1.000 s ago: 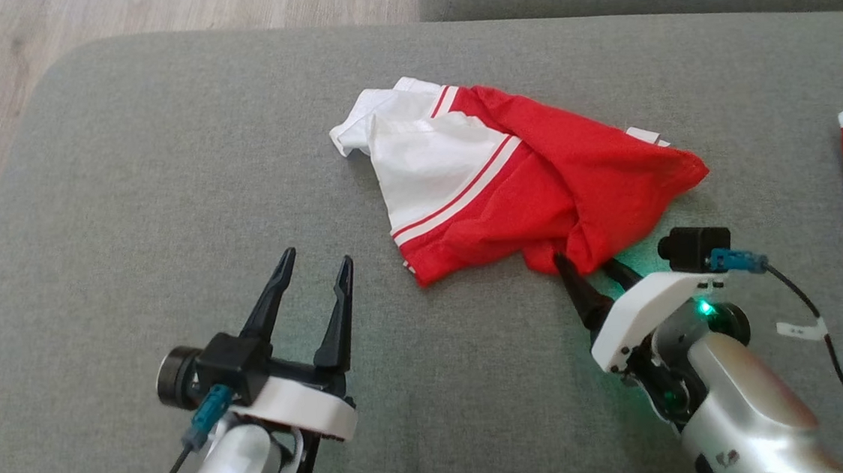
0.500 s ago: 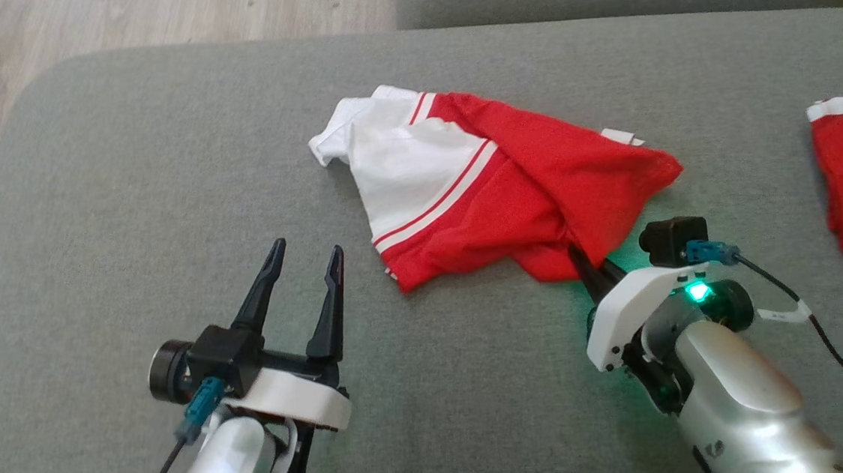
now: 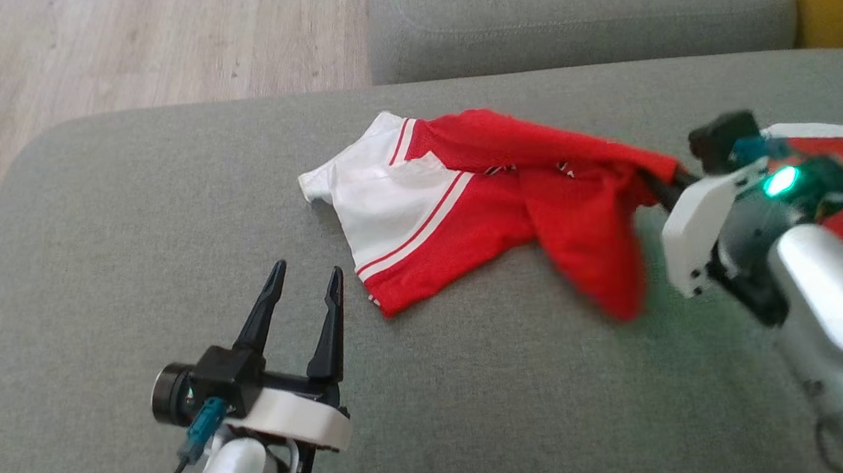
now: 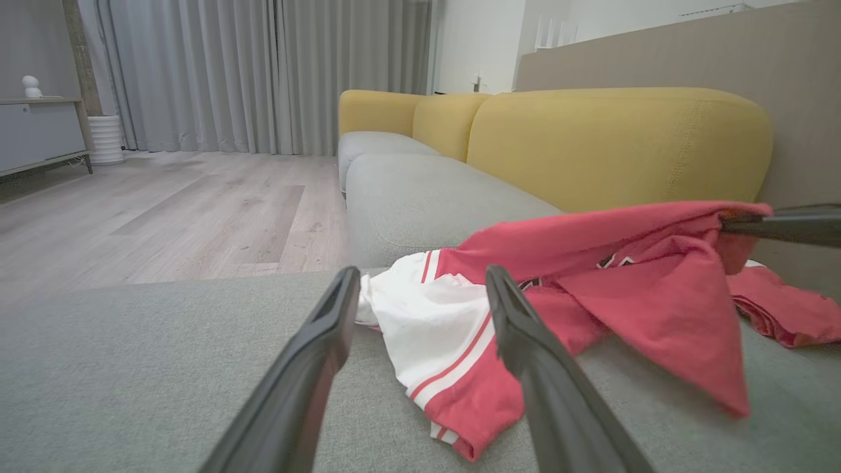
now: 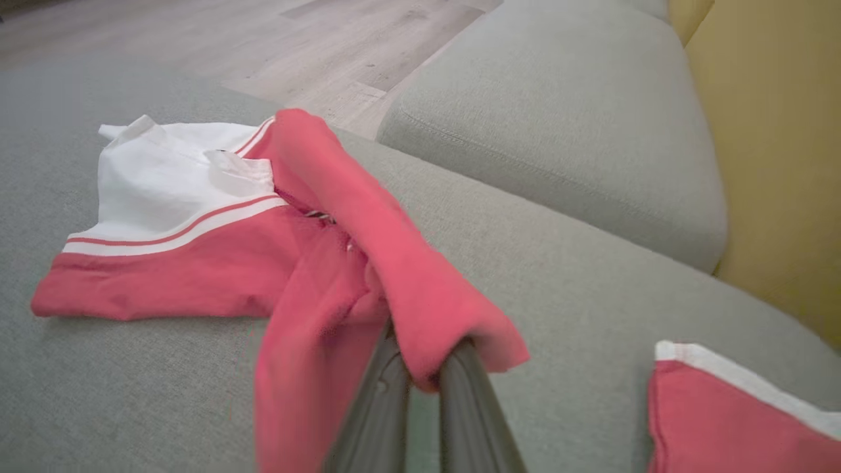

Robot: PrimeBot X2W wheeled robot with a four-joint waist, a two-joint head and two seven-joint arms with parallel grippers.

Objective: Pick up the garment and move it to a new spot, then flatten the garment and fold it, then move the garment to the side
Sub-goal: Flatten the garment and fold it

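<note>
Fingers of the right pincer (image 5: 424,384) are pressed together on a red corner of the garment (image 3: 464,210), holding that corner up off the grey sofa seat (image 3: 126,214) at the right of the scene. From the grip the cloth runs leftward and down. A red band stretches from the pincer, a loose red flap droops below it, and the white end with its red stripes lies flat on the seat near the middle. The garment's long axis therefore lies left to right, with the held end raised on the right and the free end low on the left. The left pincer (image 3: 308,272), fingers spread apart and holding nothing, hovers near and to the left. It points at the white end just beyond its tips, and looks the nearer arm for that end. A second red garment with a white hem (image 5: 736,420) lies on the seat just right of the held corner, so a carry rightward would likely cross it.
</note>
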